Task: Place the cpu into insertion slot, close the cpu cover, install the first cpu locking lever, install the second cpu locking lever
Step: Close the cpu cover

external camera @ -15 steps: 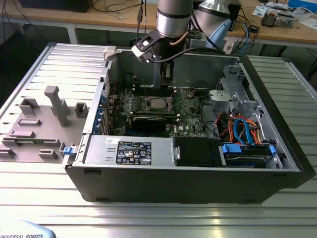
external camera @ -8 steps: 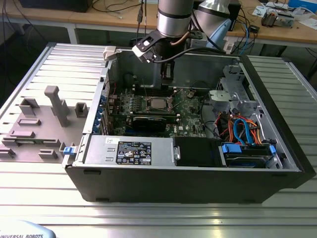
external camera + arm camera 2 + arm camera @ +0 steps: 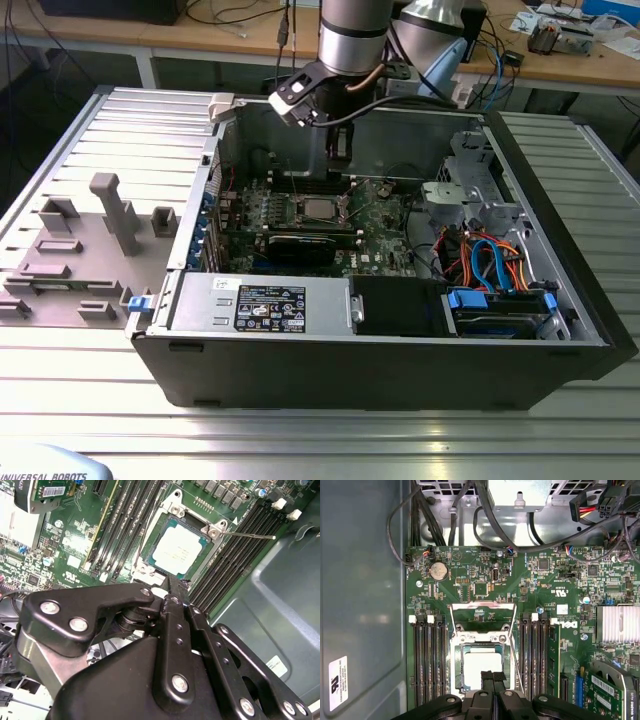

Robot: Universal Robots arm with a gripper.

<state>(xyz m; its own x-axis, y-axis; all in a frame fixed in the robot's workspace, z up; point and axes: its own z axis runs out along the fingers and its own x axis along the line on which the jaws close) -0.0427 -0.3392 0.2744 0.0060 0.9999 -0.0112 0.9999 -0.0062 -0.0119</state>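
The cpu [image 3: 180,547] already lies flat in the insertion slot [image 3: 456,672], its silver top bare. The cpu cover [image 3: 482,614] seems to us swung back off the slot, though the angle makes this hard to judge. A thin locking lever [image 3: 248,535] juts free beside the slot. We judge placing done, with the cover and both levers left. The hand [image 3: 493,675] hangs just above the slot, fingers pressed together, holding nothing.

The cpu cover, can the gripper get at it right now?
Probably yes. The cpu cover stands open at the edge of the insertion slot, the gripper hangs close over the cpu seated there, and nothing lies between them.
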